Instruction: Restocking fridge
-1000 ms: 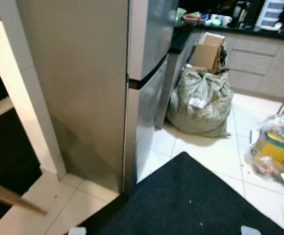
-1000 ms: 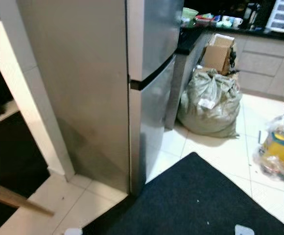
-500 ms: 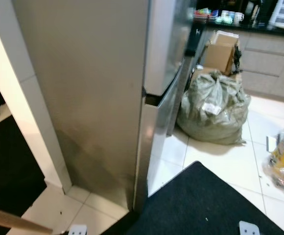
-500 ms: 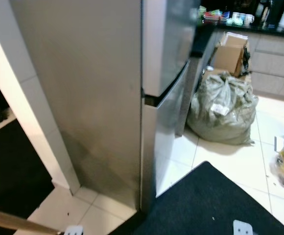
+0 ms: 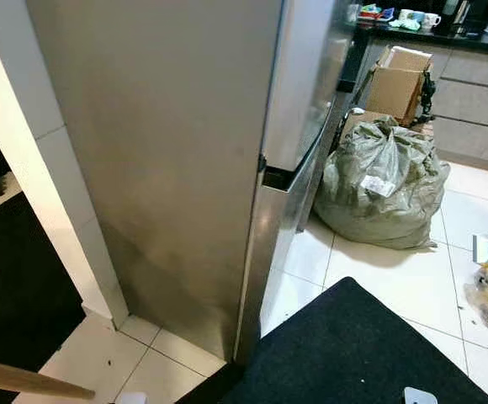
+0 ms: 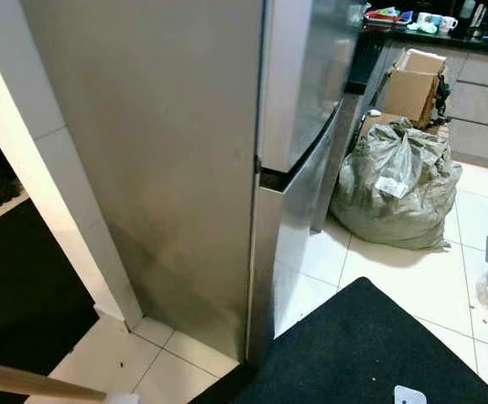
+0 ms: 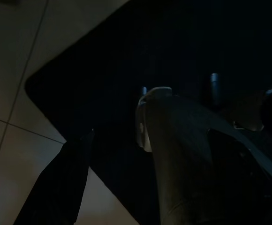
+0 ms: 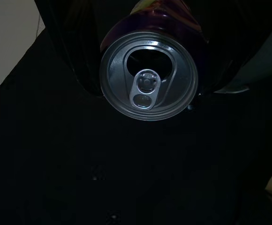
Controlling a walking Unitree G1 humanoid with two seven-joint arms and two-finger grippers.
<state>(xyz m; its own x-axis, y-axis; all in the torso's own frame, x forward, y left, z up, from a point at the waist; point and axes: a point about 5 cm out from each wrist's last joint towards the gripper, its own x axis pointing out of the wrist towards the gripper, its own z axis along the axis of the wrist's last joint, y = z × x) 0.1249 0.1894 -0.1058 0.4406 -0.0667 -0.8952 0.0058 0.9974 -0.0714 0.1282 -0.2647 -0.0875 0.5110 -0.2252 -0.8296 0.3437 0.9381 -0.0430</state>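
The can sits clamped between the fingers of the right gripper, top end toward the wrist camera, hanging low over the black mat. Ahead and to the left of that gripper stands the fridge, both doors shut. The left gripper hangs idle over the mat's corner, fingers apart. Opening a door and shelving the can are not yet done.
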